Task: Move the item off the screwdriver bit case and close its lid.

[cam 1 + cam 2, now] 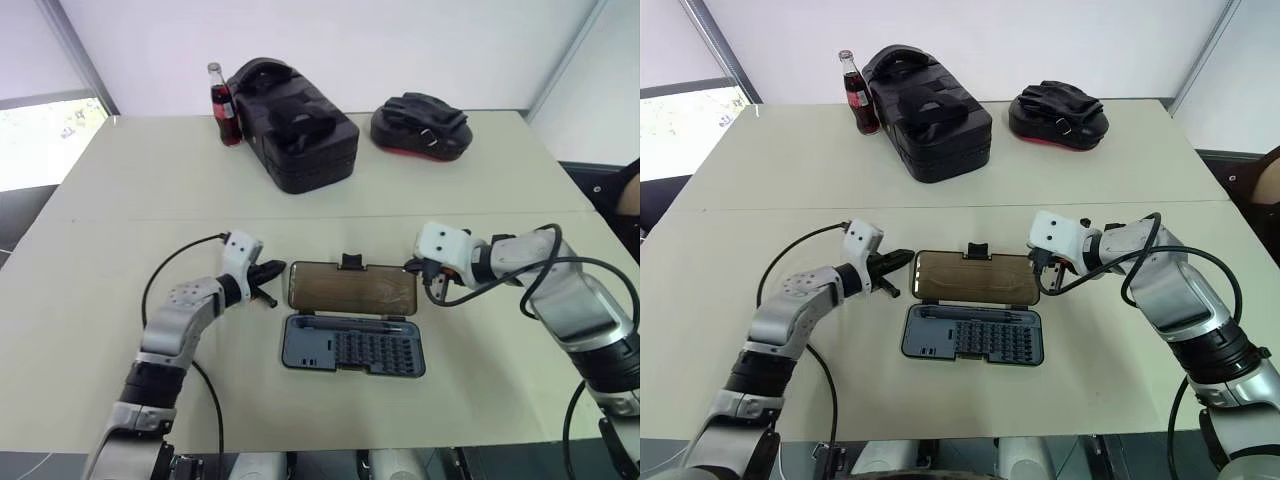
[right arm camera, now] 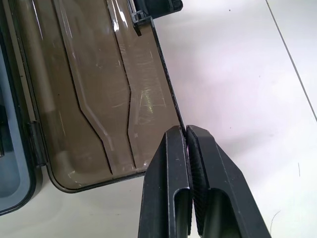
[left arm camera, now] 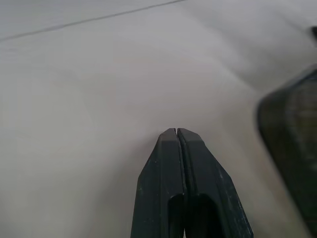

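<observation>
Left eye view: the screwdriver bit case point(image 1: 354, 345) lies open on the beige desk point(image 1: 120, 300), its dark grey-blue tray nearest the robot and the smoky-brown lid point(image 1: 352, 289) folded flat on the far side, latch tab pointing away. The left tool point(image 1: 270, 282) sits just beside the lid's left end, its black fingers pressed together and holding nothing. The right tool point(image 1: 427, 279) is at the lid's right end, fingers likewise together. Farther back stand a cola bottle point(image 1: 224, 108), a bulky black case point(image 1: 295, 128) and a black pouch with a red rim point(image 1: 421, 128). I cannot make out the small whitish item.

Left wrist view: the fingers meet at their tips above bare desk, with a dark blurred corner of the lid off to one side.

Right wrist view: the closed fingertips touch the lid's edge near its rounded corner.
</observation>
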